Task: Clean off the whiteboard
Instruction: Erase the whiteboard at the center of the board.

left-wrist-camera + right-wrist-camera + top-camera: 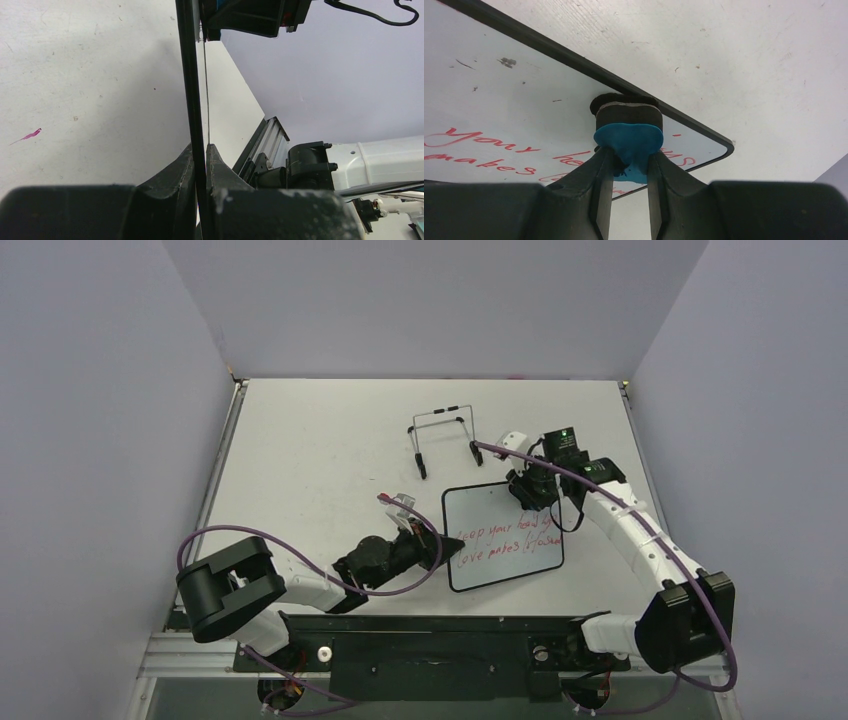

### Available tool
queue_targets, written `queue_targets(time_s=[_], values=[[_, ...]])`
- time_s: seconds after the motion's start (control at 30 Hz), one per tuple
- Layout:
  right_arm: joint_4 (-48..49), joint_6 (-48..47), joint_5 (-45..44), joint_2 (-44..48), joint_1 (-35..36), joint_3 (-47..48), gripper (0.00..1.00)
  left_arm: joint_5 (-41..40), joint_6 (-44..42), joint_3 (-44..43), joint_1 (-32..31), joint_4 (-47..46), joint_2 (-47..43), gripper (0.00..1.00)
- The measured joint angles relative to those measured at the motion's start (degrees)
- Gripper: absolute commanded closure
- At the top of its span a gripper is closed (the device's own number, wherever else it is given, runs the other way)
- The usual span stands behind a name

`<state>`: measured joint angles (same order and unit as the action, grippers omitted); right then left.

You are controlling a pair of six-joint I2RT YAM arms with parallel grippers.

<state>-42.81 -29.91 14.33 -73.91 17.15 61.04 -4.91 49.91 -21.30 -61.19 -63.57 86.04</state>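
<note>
1. Left end effector point(200, 150) clamps the whiteboard point(497, 512) by its left frame edge; board is held above table point(320, 440) between arms.
2. We judge it light, stiff, slick: edge hold suits.
3. Right end effector point(629, 154) grips blue eraser point(628, 136), pressed on board's corner.

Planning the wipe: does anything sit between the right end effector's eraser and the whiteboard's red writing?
Nothing visible. The blue eraser in the right end effector rests against the whiteboard, with only bare board between it and the red writing.

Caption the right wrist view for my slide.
Blue eraser, pinched by the right fingers, meets the whiteboard; red writing not yet wiped.
</note>
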Motion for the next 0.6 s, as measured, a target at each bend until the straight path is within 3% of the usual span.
queue_targets(time_s=[0.33,0.6], values=[[-4.15,-2.67,12.26,5.03,-10.86,0.74,1.00,3.69,-1.90,0.00,-1.03,-0.09,-0.15,1.00],[-2.36,-2.14,11.63,5.90,-9.53,-0.83,1.00,4.55,-1.29,0.00,-1.33,0.00,-0.24,1.00]])
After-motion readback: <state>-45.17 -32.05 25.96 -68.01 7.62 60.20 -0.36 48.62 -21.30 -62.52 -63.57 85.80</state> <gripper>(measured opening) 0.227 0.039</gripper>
